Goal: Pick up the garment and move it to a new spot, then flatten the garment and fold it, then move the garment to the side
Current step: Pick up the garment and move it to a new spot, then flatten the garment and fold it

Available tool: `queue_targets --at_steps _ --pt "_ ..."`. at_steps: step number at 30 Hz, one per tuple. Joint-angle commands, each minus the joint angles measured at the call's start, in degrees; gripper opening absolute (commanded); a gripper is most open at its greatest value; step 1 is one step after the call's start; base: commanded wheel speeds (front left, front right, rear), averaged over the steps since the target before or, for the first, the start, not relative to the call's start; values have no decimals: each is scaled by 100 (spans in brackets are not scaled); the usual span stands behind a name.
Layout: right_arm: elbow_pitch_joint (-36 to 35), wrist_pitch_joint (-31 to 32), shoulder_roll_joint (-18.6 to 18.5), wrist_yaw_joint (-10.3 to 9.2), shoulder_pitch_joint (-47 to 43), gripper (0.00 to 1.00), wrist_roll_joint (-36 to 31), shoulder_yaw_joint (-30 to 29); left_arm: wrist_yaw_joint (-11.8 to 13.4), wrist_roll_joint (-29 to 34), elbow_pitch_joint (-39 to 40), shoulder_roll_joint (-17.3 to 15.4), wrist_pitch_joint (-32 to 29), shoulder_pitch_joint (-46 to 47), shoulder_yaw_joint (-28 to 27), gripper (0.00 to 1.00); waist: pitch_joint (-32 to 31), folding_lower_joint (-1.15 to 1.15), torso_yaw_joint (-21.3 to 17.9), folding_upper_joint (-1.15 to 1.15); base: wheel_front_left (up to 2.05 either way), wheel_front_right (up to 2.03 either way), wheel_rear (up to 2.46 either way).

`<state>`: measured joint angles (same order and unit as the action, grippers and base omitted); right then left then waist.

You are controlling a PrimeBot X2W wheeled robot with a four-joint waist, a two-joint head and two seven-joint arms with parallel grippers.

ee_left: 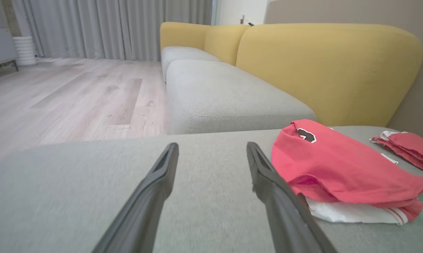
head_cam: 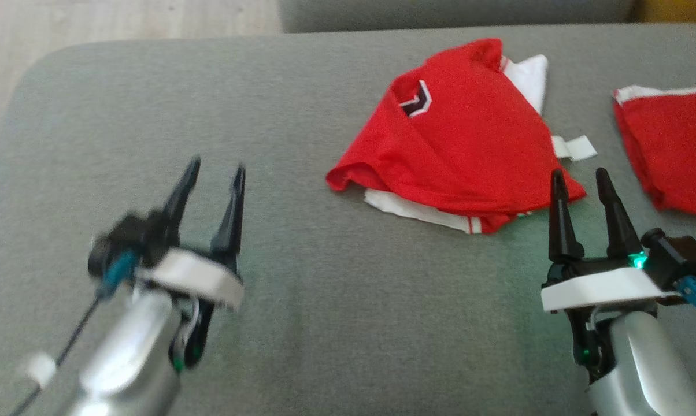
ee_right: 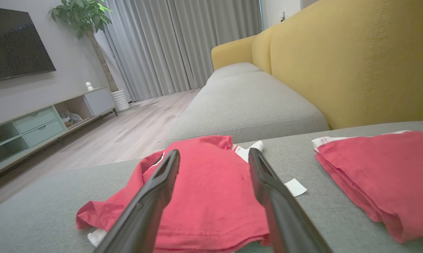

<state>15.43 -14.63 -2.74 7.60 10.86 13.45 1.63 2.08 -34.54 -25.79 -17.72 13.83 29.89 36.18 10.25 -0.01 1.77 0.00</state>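
Item 1. Red knit garment with white trim and a dark chevron badge (head_cam: 458, 138): lies loosely folded on the grey fabric seat cushion (head_cam: 302, 323), with its white underlayer showing at the near edge. Nothing grips it.

Item 2. My left gripper (head_cam: 217, 166): fingers spread wide and empty, well apart to the garment's left. I judge it is clear of the work.

Item 3. My right gripper (head_cam: 578, 173): fingers wide and empty, tips just at the garment's near hem, well placed to take that edge.

Item 4. Second folded red cloth with a white border (head_cam: 672, 150): lies apart to the right, probably marking the side spot.
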Motion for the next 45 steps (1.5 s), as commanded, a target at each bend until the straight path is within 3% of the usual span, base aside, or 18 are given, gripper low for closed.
queue_targets --at_steps 1,6,11,19,24,28,29,30,31,38,45 --pt "-156 -37 -14 -11 60 100 -50 93 66 -119 294 -133 97 -78 -368 100 -156 1 215 0 0 0 0" --pt "-30 -37 -14 -11 42 100 -162 -81 174 20 806 41 115 -905 -741 100 -124 1 439 0 0 0 0" --pt "538 266 -14 -11 441 100 -681 -804 90 267 987 187 116 -983 -876 100 0 1 526 0 0 0 0" --pt "2005 832 -14 -11 1355 100 -1191 -1573 -138 514 880 415 116 -929 -920 100 229 1 579 0 0 0 0" --pt "2747 763 -14 -11 1611 100 -1519 -1956 -225 615 813 507 117 -875 -966 100 301 1 617 0 0 0 0" --pt "3473 581 -14 -11 1851 100 -1492 -1922 -295 689 758 568 117 -847 -1057 100 350 1 625 0 0 0 0" --pt "3604 477 -14 -11 1919 89 -1464 -1902 -312 707 742 583 117 -843 -1079 100 359 1 627 0 0 0 0" --pt "3714 371 -14 -11 1989 33 -1438 -1878 -328 725 726 597 117 -841 -1099 100 363 1 628 0 0 0 0" --pt "3803 275 -14 -11 2065 0 -1401 -1841 -342 741 708 610 117 -840 -1121 100 363 1 626 0 0 0 0" --pt "3760 -22 -14 -11 2445 0 -991 -1403 -416 837 581 711 117 -884 -1270 100 170 1 602 0 0 0 0" --pt "2245 -35 -14 -11 2715 0 -558 -886 -467 895 507 849 117 -1043 -1398 100 -191 1 642 0 0 0 0"
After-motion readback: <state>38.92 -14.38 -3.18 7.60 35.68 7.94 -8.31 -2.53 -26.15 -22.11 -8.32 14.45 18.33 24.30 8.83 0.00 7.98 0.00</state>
